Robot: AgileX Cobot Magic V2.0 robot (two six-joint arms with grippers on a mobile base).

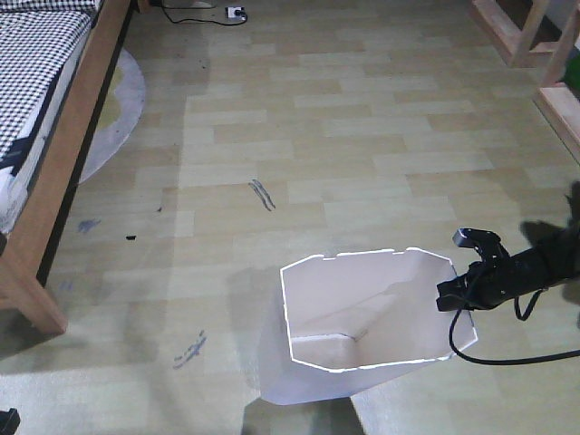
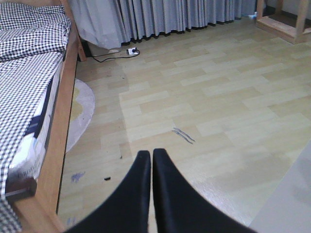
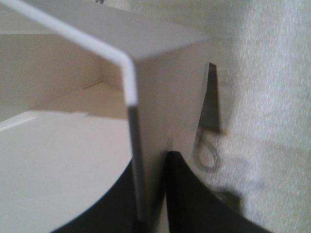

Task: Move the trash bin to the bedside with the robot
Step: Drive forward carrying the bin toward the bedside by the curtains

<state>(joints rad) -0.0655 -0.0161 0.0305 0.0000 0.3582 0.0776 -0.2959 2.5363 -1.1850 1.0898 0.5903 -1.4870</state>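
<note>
- Pale wood-plank floor (image 1: 362, 136) fills the room, marked with a few dark scuffs (image 1: 262, 194); grey curtains (image 2: 170, 14) hang along the far wall.
- Along the left side runs the bed (image 1: 68, 172), with a light wooden frame and checked bedding (image 1: 36, 54), and a round rug (image 1: 122, 100) lies just beside it.
- Above open floor hangs the white trash bin (image 1: 362, 308), mouth up, well apart from the bed.
- At the bin's right rim the right gripper (image 3: 148, 208) pinches the thin wall, one finger inside and one outside.
- Over bare floor the left gripper (image 2: 151, 162) has its fingers pressed together, holding nothing.
</note>
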